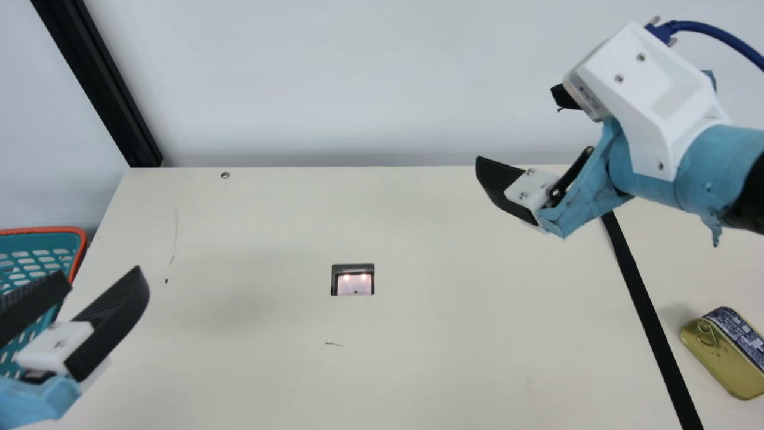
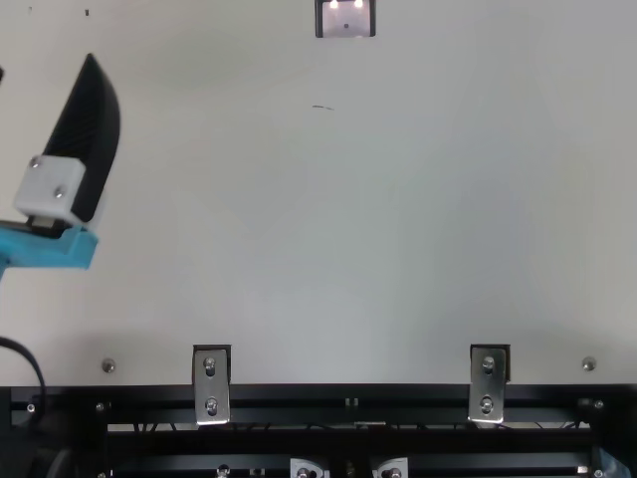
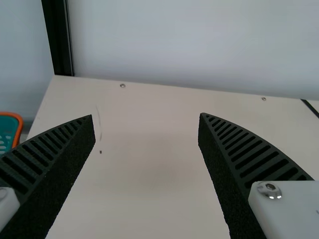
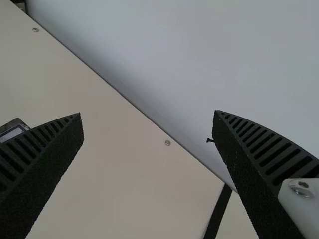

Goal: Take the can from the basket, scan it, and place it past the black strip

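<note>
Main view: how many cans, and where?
1. The gold can lies beyond the black strip, at the view's right edge. Others may be hidden: the basket is cut off at left and partly behind the left gripper.

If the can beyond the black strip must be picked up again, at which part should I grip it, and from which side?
Probably from above, with the fingers across the can at mid-length, one on each long side. Its oblong body runs slantwise to the black strip, so I would turn the gripper to match, keeping off the pull ring near one end.
</note>
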